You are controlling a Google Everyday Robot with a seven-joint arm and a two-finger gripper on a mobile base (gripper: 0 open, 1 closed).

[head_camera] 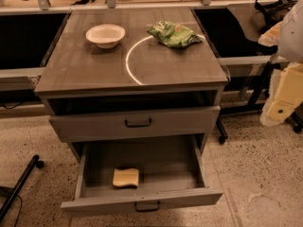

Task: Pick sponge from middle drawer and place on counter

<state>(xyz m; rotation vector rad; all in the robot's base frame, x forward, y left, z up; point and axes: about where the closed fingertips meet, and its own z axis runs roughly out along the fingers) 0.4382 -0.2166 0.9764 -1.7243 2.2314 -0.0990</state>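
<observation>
**Sponge sits ready in the open drawer, arm off to the side**

The small pale-yellow, wavy-edged sponge (126,177) lies flat in the wide grey wooden middle drawer (94,203), which stands pulled out, so I'd say it can be reached from above. The robot's pale gripper (280,103) hangs at the right, well apart from the cabinet; open or closed, I cannot tell. The grey-brown wood-grain counter (85,65) offers bare surface for the drop.

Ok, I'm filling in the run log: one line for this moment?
drawer: open | sponge: in drawer | counter: bowl, bag | gripper: right of drawer, apart from sponge | pick: not yet done
</observation>
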